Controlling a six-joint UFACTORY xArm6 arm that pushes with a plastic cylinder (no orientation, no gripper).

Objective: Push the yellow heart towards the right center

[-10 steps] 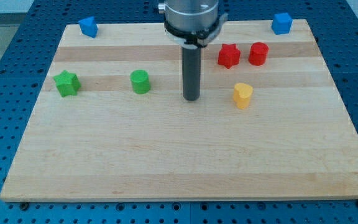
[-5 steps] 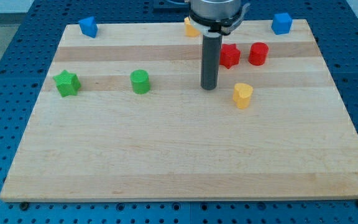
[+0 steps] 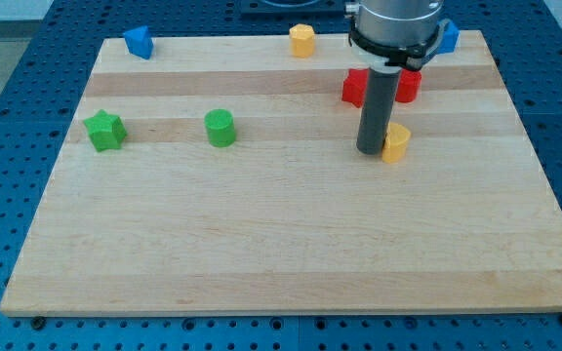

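The yellow heart lies on the wooden board, right of the middle. My tip stands against the heart's left side, touching it. The rod rises from there and hides part of the red star and the red cylinder behind it.
A yellow block sits at the top centre. A blue block is at the top left and another blue block at the top right, partly behind the arm. A green star and a green cylinder lie at the left.
My tip has moved right from the board's middle and reached the yellow heart's left side. The heart has shifted a little to the right and up.
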